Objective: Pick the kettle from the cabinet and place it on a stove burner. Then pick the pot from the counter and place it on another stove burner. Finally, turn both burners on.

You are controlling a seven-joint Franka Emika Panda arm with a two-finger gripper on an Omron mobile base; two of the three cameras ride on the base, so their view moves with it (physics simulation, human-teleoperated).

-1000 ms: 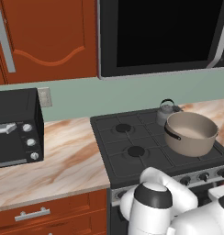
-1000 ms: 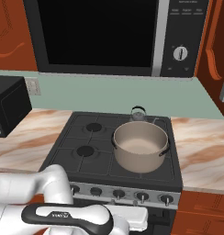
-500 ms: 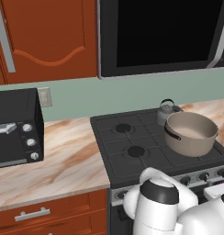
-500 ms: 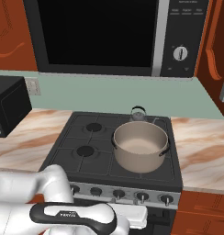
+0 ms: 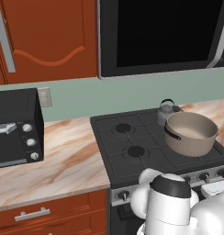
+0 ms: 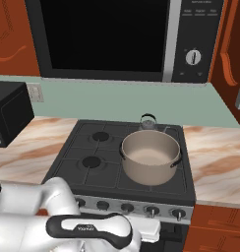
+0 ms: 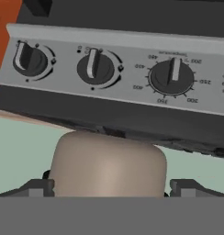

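Low before the stove front, the arm (image 6: 87,229) is folded with its forearm lying level, and the jaws are spread wide, nothing between them. On the front right burner the pot (image 6: 150,156) is set upright, its dark handles pointing left and right. Just behind it, the kettle (image 6: 148,121) is seen on the rear right burner, its spout direction undetermined.

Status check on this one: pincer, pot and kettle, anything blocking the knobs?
Pincer open, empty, low in front of the stove. Pot on front right burner, kettle on the burner behind it. Knobs unobstructed, untouched.
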